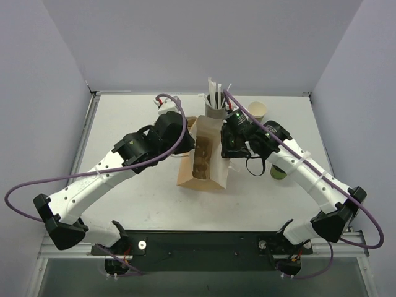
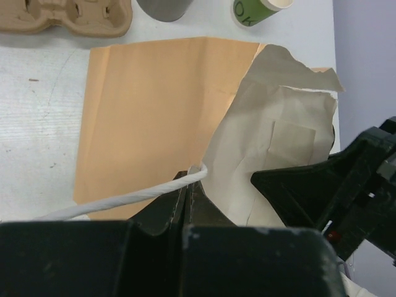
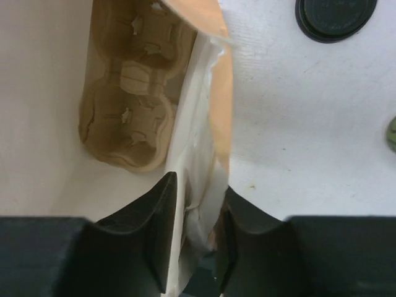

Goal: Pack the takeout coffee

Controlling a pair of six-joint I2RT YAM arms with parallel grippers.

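Observation:
The brown paper bag (image 1: 201, 176) stands open mid-table with a cardboard cup carrier (image 3: 127, 117) inside. My left gripper (image 2: 187, 179) is shut on the bag's white twisted handle (image 2: 124, 201) at its left side (image 1: 189, 137). My right gripper (image 3: 195, 201) is closed on the bag's crumpled right wall (image 3: 201, 124), one finger inside and one outside. The takeout coffee (image 3: 335, 15) shows from above as a round black lid on the table right of the bag. In the top view a dark green cup (image 1: 278, 172), probably the same one, peeks out under my right forearm.
A grey straw holder (image 1: 215, 110) with white straws stands behind the bag. A lidless green cup (image 1: 257, 111) with a cream inside sits to its right. Another cardboard carrier (image 2: 68, 15) lies behind the bag's left side. Grey walls close in the table on three sides.

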